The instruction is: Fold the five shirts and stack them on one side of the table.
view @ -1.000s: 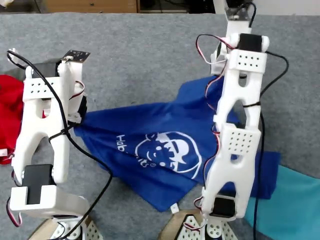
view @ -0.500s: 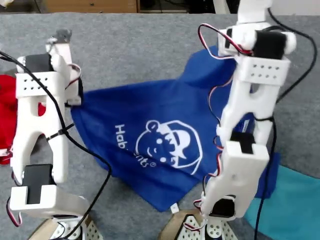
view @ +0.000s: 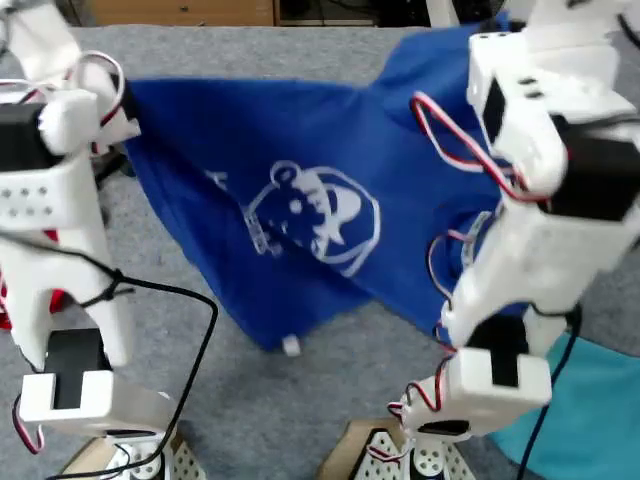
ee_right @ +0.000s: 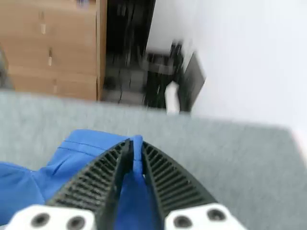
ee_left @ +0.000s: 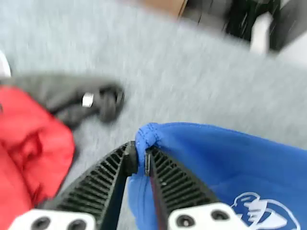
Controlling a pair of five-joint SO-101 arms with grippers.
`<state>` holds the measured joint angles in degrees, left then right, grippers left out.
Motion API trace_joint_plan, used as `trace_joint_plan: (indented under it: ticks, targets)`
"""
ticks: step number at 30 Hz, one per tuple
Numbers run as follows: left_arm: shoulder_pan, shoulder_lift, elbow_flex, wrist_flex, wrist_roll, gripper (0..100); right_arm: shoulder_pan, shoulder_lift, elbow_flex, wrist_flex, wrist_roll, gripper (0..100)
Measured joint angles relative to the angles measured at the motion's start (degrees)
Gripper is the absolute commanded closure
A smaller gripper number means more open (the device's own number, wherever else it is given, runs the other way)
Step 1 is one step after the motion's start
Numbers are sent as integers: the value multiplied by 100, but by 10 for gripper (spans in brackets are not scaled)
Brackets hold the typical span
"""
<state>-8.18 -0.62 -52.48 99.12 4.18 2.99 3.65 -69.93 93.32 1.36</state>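
Observation:
A blue shirt (view: 300,200) with a white cartoon print hangs stretched between the two arms, lifted off the grey table (view: 300,400). My left gripper (ee_left: 139,160) is shut on one bunched corner of the blue shirt (ee_left: 230,167), at the left in the high view. My right gripper (ee_right: 134,160) is shut on another edge of the blue shirt (ee_right: 72,158), at the far right of the table in the high view. The shirt's lower hem (view: 290,345) trails near the table's middle.
A red shirt (ee_left: 29,143) and a dark grey garment (ee_left: 72,98) lie at the table's left. A teal shirt (view: 590,410) lies at the front right corner. Wooden furniture (ee_right: 53,43) stands beyond the table's far edge.
Both arms have risen and swung toward the table's far side, pulling the blue shirt up off the table and spreading it between them. Its print has shifted up and left.

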Motion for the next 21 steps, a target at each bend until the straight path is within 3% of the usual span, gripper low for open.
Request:
trace_joint_plan:
  ticks: [7,13,21]
  targets:
    - [-185,-53,-993,0,0,982,167,-765,0,-1292,62,994]
    - [-695,-105,-1125,0,0,982,167,-1310,0,-1741,422,994]
    - [-765,-598,-1741,0,-70,982,167,-1837,-9,-2295,791,994]
